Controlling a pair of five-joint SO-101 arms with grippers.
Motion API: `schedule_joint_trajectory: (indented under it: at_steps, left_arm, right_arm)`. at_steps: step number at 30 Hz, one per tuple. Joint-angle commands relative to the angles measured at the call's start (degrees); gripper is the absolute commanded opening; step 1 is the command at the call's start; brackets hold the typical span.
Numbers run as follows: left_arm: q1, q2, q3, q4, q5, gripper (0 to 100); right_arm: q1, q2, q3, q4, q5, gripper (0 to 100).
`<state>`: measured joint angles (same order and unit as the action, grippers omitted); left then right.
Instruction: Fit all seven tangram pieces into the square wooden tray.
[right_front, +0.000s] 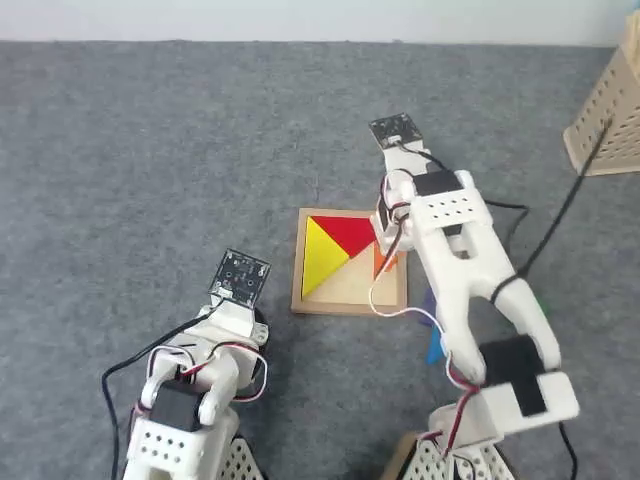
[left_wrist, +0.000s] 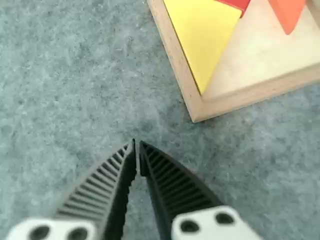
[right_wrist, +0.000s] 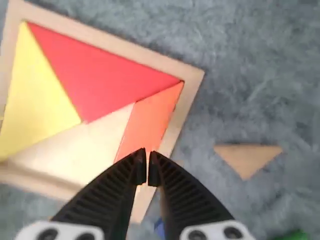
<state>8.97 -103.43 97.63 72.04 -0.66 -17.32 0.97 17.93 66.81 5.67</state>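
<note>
The square wooden tray (right_front: 345, 300) lies mid-table with a yellow triangle (right_front: 320, 255), a red triangle (right_front: 348, 232) and an orange parallelogram (right_front: 386, 264) in it. In the right wrist view my right gripper (right_wrist: 145, 161) is shut, its tips at the orange parallelogram (right_wrist: 150, 120), whose long edge runs along the tray rim (right_wrist: 192, 87). My left gripper (left_wrist: 136, 146) is shut and holds nothing. It hangs over bare carpet a short way off the tray's corner (left_wrist: 197, 116), near the yellow triangle (left_wrist: 205, 35).
A small tan triangle (right_wrist: 247, 157) lies on the carpet beside the tray. Blue (right_front: 435, 345), purple (right_front: 428, 300) and green (right_front: 541, 300) pieces show partly under the right arm (right_front: 470, 270). A beige perforated box (right_front: 610, 110) stands at the far right.
</note>
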Motion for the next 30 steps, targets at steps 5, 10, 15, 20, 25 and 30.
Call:
schedule_joint_trajectory:
  at_steps: [5,10,15,20,25,30]
  left_arm:
    - [0.18,-1.14,-1.10,0.35,0.35,1]
    - [0.18,-1.14,-1.10,0.35,0.35,1]
    - [0.18,-1.14,-1.10,0.35,0.35,1]
    - [0.18,-1.14,-1.10,0.35,0.35,1]
    - [0.18,-1.14,-1.10,0.35,0.35,1]
    - [0.18,-1.14,-1.10,0.35,0.35,1]
  right_arm:
    - [4.70,-7.25,0.09,5.58,4.84,1.0]
    - [7.16,-12.62,8.70,0.75,5.71,1.0]
    - [13.41,-17.89,13.19,-3.56,3.25,1.0]
    - [16.48,-13.41,13.01,-5.05,2.73,8.2]
    - [16.75,-4.26,9.58,-5.76,-4.40,26.6]
    - [16.04,4.18,3.60,-5.85,-12.66,19.1]
